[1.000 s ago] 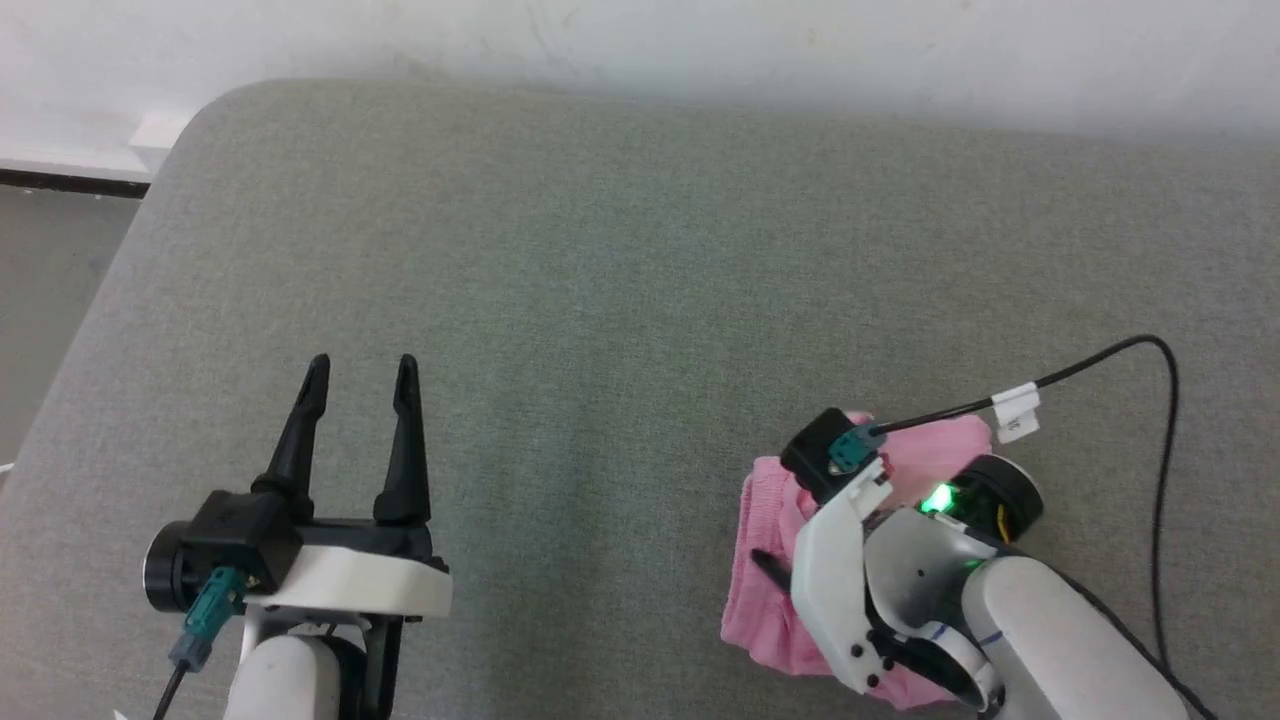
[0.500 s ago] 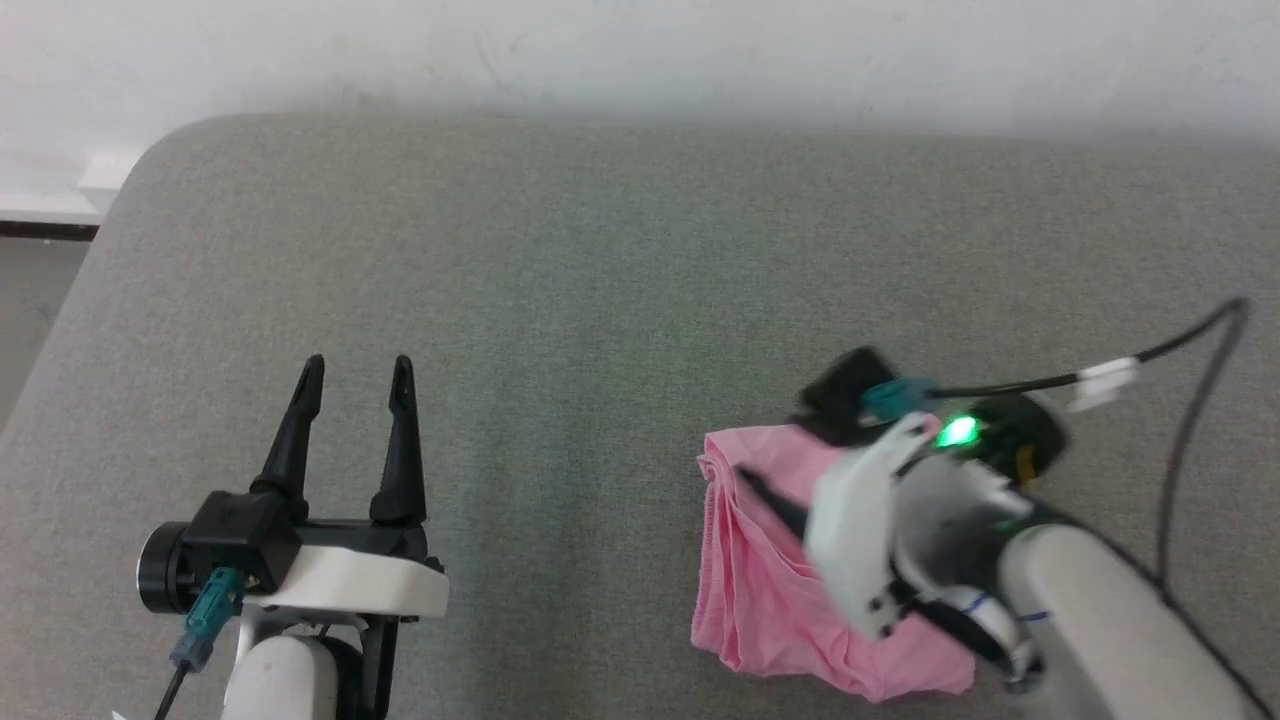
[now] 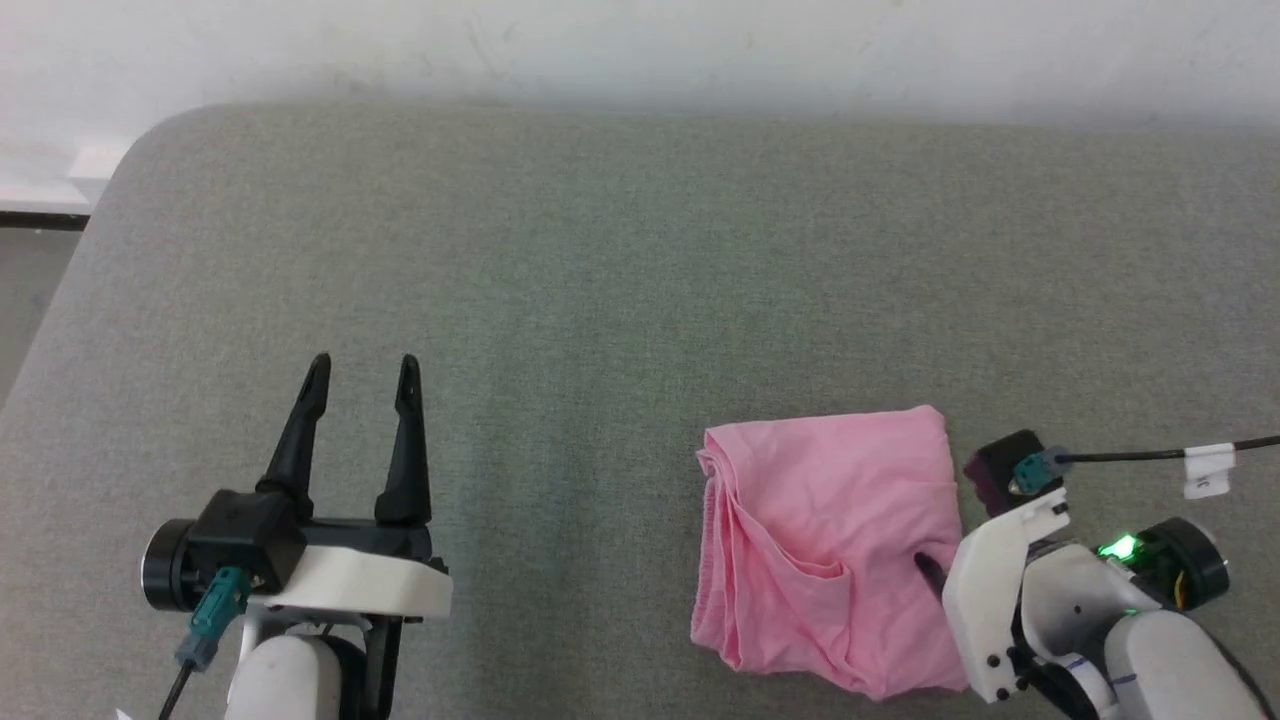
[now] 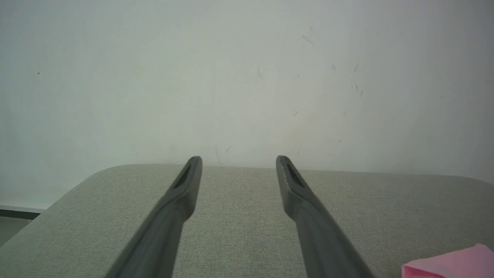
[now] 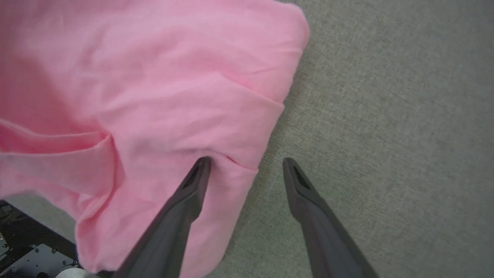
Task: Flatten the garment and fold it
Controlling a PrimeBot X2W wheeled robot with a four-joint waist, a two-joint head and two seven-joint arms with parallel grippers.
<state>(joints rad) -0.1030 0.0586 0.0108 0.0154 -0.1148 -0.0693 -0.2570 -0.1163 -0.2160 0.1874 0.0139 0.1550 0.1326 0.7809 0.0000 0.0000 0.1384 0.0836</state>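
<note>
Here, right gripper [image 5: 246,166]: spread wide and gripping nothing, set across the garment's right edge. One finger lies over the pink cloth with its tip at a small crease, and the other is over bare grey just off that edge. Whether the first finger presses the cloth cannot be told.
Garment [image 3: 830,520]: pink, lying in a rough rectangle with gathered folds down its left side and a slanting fold across its middle.
Cable [image 3: 1130,456]: black with a white tag, running off from the right arm, just right of the garment's far right corner.
Left gripper [image 3: 364,365]: spread and empty, well apart from the garment on its left.
Cushion [image 3: 600,300]: grey woven surface under the garment, bare all round it.
Wall [image 3: 640,40]: pale, beyond the garment's far edge.
</note>
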